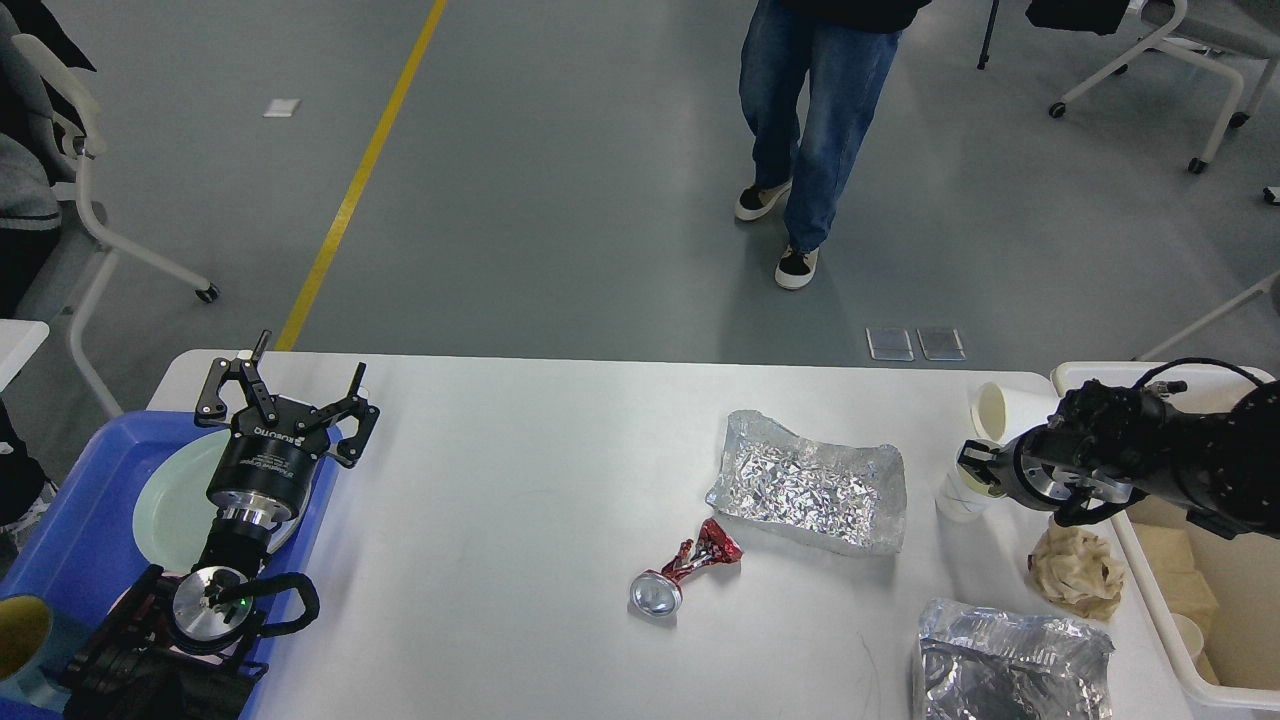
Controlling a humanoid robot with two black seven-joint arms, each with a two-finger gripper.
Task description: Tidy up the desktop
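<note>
**deskbot_fan:** So what's the move here? Looks like the right claw (968, 468) is at the paper cup (962, 492) standing on the desktop (500, 500), just left of the cream bin (1200, 680).

**wrenchy:** Yeah, that's my read too. It's touching or nearly touching the cup's rim, but it's seen end-on and dark, so I can't tell if it's wide, narrow or already pinching. I'd say grip the wall gently so the cup doesn't crumple, lift straight up, and mind the second cup (1000, 408) lying on its side just behind it. Then swing it right over the bin.

**deskbot_fan:** And the left claw (298, 385)?

**wrenchy:** Wide open, holding nothing, hovering over the far edge of the blue tray (70, 540) with the pale plate (175, 500) in it, well away from the bin.

**deskbot_fan:** Plenty left on the desktop though.

**wrenchy:** Yep. Left of the bin: a brown crumpled wad (1077, 570), two foil trays (810, 480) (1010, 665), and a crushed red can (685, 570) further out.
</note>
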